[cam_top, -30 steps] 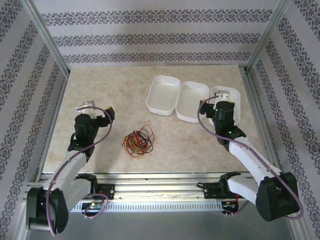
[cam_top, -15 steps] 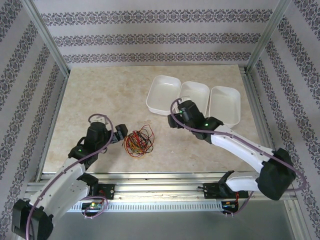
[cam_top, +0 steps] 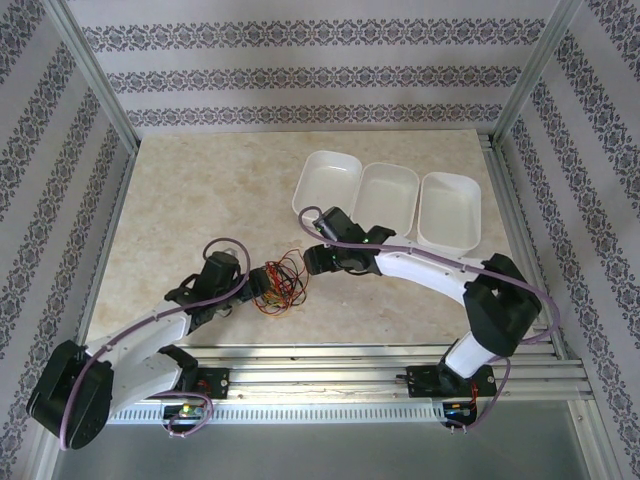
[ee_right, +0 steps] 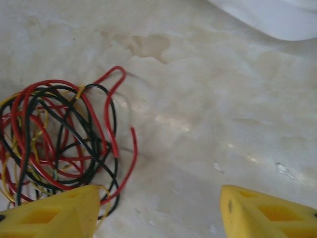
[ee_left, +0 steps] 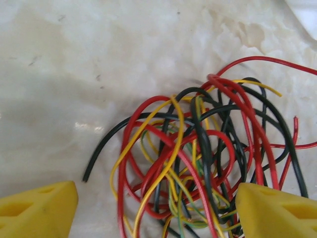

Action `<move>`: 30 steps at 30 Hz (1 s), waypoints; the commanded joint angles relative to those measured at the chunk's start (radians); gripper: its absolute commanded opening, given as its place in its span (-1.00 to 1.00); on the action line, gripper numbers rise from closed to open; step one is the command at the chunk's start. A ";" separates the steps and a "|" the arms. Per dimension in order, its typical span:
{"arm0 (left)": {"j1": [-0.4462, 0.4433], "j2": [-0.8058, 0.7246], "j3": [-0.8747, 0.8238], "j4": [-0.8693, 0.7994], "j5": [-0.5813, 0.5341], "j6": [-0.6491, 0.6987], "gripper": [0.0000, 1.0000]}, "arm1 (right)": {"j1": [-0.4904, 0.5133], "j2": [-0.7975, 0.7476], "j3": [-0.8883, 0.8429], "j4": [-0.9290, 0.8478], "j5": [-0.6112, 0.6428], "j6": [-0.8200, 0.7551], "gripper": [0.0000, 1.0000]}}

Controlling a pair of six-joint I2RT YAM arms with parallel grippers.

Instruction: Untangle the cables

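With the cables [cam_top: 277, 283] tangled at 6 o'clock on the table [cam_top: 200, 200], my left gripper [ee_left: 156, 213] astride them from 9 o'clock and my right gripper [ee_right: 158, 213] at 2 o'clock, both parted and apparently empty, I risk clamping several strands together and tightening the knot.

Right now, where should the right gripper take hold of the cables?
Take the red strand that hooks free at the pile's edge, coming from the bare table side. It lies apart from the dense crossings of the cables, so the right gripper can probably close on it alone.
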 commanded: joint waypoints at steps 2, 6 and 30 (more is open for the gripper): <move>-0.013 0.080 -0.009 0.156 0.053 -0.018 0.46 | 0.007 0.066 0.076 -0.007 -0.051 0.017 0.16; -0.017 0.170 -0.003 0.260 0.089 -0.011 0.25 | 0.005 0.116 0.111 -0.011 -0.047 0.023 0.04; -0.084 0.559 0.224 0.485 0.208 0.104 -0.23 | -0.058 0.116 0.031 -0.051 0.028 0.100 -0.53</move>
